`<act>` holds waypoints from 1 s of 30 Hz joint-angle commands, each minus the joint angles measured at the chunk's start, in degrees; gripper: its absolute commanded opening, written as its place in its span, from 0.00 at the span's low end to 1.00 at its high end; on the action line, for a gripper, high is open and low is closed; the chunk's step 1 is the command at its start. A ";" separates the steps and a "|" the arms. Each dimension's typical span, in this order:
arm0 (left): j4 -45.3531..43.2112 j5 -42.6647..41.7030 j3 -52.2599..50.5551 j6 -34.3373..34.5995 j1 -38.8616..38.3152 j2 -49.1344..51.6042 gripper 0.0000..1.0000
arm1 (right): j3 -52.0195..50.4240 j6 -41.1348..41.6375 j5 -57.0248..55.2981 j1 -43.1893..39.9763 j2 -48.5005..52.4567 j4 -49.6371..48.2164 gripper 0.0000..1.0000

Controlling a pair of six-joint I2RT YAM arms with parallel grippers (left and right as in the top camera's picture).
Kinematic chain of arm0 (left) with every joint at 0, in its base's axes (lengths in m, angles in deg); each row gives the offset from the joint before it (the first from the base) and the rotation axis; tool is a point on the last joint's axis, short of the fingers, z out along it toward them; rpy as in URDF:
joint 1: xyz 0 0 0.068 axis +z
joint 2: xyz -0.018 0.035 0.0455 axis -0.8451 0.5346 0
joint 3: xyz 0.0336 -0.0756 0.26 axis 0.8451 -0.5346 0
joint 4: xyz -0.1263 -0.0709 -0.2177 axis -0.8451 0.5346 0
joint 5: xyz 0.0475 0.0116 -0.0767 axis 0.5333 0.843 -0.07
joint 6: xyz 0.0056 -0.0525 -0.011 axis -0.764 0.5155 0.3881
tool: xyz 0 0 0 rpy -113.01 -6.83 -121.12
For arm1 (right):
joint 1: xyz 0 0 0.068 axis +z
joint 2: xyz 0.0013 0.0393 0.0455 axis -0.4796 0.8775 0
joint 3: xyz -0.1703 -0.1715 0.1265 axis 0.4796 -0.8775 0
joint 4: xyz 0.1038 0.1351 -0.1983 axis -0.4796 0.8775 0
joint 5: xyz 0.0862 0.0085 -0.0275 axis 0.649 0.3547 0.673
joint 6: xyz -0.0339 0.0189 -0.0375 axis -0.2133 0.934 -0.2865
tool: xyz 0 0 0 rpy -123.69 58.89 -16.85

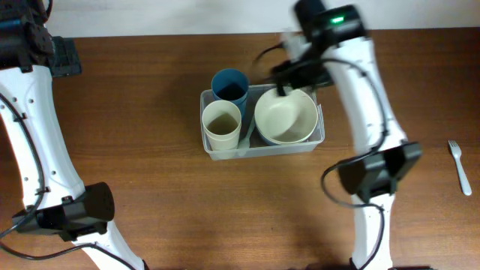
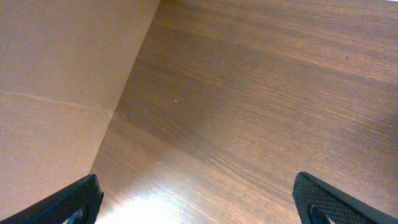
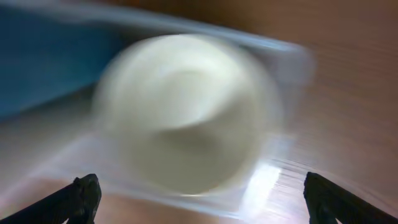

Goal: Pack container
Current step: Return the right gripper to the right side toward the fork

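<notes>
The clear plastic container (image 1: pixel 262 152) sits mid-table. Inside it are a cream bowl (image 1: pixel 285 116) on the right, a cream cup (image 1: pixel 222 124) at front left and a blue cup (image 1: pixel 229 85) at back left. My right gripper (image 1: pixel 289 75) hovers over the container's back edge, just above the bowl. In the blurred right wrist view its jaws stand wide open and empty (image 3: pixel 202 186), with the cream bowl (image 3: pixel 186 118) and the container wall (image 3: pixel 273 180) below. My left gripper (image 1: pixel 66 56) is at the far back left, open (image 2: pixel 196 186) over bare wood.
A white fork (image 1: pixel 459 165) lies on the table at the far right. Tan floor tiles show beside the left gripper past the table's left edge. Both arm bases sit at the front, left and right.
</notes>
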 commanded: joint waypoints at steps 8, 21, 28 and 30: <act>0.04 0.61 0.90 0.17 0.39 0.31 1.00 | 0.13 -4.74 -4.20 -35.19 -1.79 0.37 0.99; 0.04 0.61 0.90 0.17 0.39 0.31 1.00 | -17.94 -24.06 -4.52 -54.51 -1.79 0.04 0.99; 0.04 0.61 0.90 0.17 0.39 0.31 1.00 | -31.87 -30.34 -9.40 -57.77 -1.73 -8.68 0.99; 0.04 0.61 0.90 0.17 0.39 0.31 1.00 | -33.46 -31.34 -10.32 -58.29 -1.73 -11.39 0.99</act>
